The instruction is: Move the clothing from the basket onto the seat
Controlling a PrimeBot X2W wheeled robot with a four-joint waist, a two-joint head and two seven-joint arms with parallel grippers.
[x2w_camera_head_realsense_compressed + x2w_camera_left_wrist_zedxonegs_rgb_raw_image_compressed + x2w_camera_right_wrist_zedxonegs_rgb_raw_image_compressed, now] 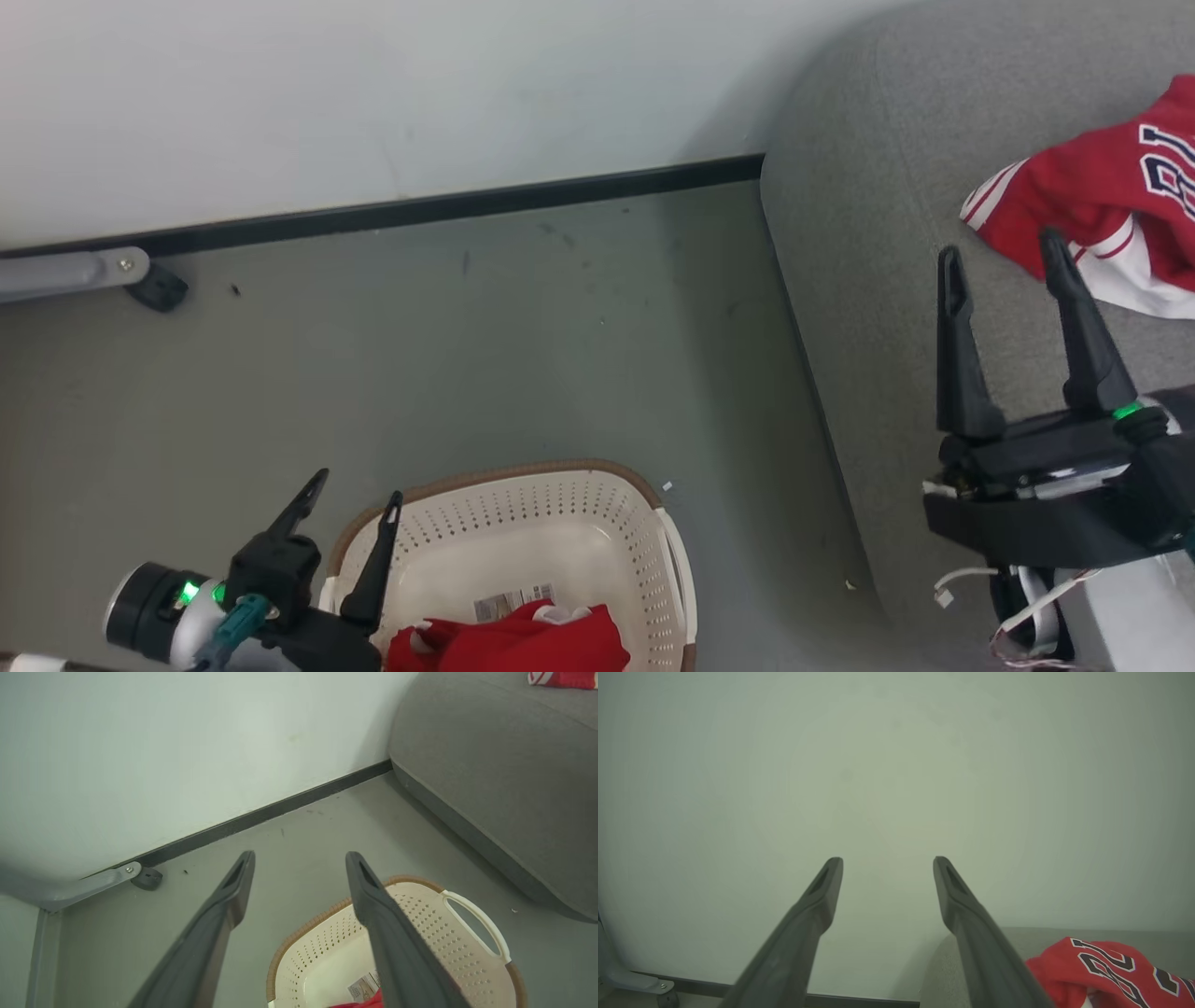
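One red jersey (1092, 201) lies on the grey seat (868, 243) — another red garment (523, 646) sits in the basket (560, 472). The left claw (358, 487) is spread, empty, by the basket; the right claw (1003, 247), spread too, hovers beside the jersey.

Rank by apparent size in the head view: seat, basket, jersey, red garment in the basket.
1. seat
2. basket
3. jersey
4. red garment
All are cut by the frame edge; the last two stay unsure.
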